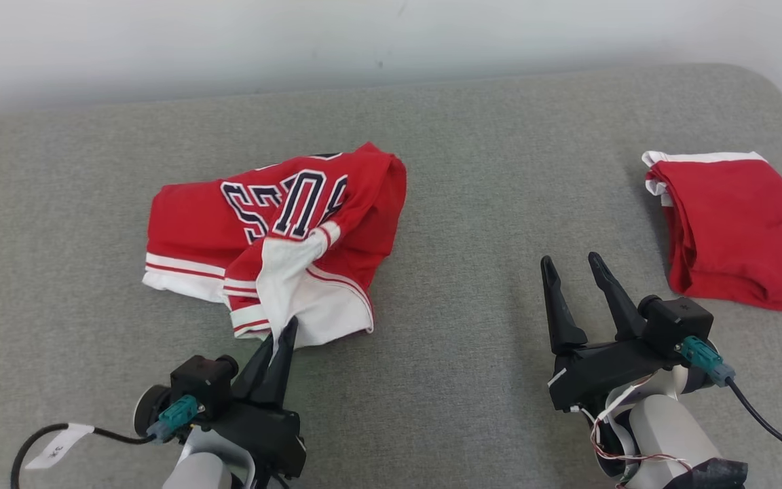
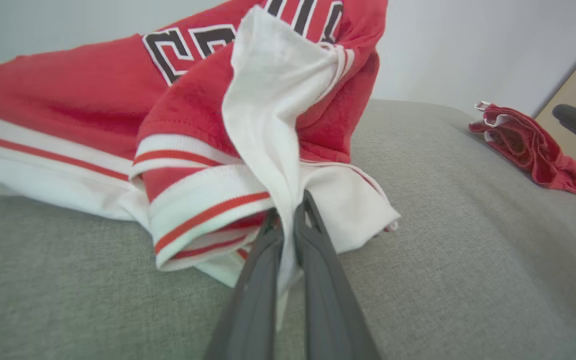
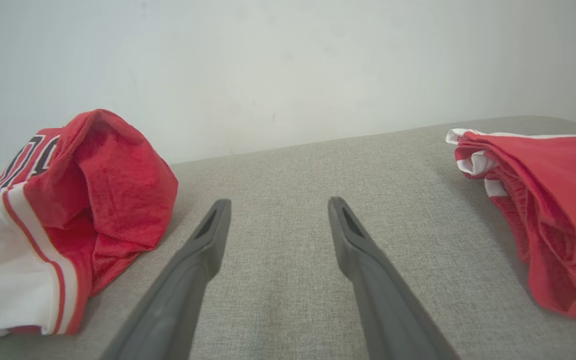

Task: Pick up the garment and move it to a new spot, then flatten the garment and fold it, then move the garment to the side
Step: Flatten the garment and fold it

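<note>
As the left gripper (image 1: 285,333) is pinching the white hem (image 2: 273,150) of the crumpled red-and-white cloth jersey (image 1: 187,231), likely light and floppy, the right gripper (image 1: 570,259) is idling open-jawed.

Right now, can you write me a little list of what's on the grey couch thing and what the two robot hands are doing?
surface: grey fabric cushion, pale wall behind it
main garment: red jersey with dark lettering and white trim, crumpled, left of centre
other garment: folded red garment, far right, lying apart from the jersey
left gripper: shut on a white flap at the jersey's near edge
right gripper: open, nothing between its fingers, placed between the two garments
</note>
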Motion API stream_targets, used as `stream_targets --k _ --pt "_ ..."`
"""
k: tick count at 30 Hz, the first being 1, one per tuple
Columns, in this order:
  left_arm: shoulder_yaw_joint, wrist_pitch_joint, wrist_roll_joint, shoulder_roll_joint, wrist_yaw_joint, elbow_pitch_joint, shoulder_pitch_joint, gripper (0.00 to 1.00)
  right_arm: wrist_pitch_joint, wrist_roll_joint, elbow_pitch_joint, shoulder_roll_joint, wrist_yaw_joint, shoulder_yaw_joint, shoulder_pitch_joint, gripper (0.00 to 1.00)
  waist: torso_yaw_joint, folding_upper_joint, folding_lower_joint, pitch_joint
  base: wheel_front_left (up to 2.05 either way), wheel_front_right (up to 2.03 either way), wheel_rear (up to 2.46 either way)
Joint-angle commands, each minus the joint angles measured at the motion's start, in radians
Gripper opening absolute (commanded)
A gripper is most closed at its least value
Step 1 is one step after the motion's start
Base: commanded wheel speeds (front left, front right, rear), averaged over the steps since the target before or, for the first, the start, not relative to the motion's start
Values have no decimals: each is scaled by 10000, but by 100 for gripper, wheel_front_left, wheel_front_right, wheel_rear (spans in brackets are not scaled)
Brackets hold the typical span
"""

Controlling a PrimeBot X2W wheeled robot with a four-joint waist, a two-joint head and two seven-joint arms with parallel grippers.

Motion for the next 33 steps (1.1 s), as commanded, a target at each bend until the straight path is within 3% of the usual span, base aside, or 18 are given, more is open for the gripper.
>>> stream_targets --k 1,8,17,28,32,33 --pt "30 -42 125 9 9 -92 170 0 -10 -69 -41 29 3 9 157 100 109 -1 -1 -76 0 0 0" --pt "157 -42 1297 90 26 -979 35 0 -10 5 13 121 3 -92 212 100 598 -1 -1 -279 0 0 0" --pt "182 -42 2980 1832 316 -1266 -1535 0 -10 127 129 332 3 -245 514 100 1048 -1 -1 -742 0 0 0" --pt "978 -42 3166 4132 1182 -1266 -1668 0 -10 118 106 506 3 -439 864 100 1518 -1 -1 -1092 0 0 0" --pt "1168 -40 2867 4375 1503 -1295 -935 0 -11 96 109 513 3 -386 856 100 1788 -1 -1 -1023 0 0 0" --pt "1125 -40 2786 4319 1527 -1281 -730 4 -11 95 110 513 3 -378 830 100 1854 -1 -1 -977 0 0 0"
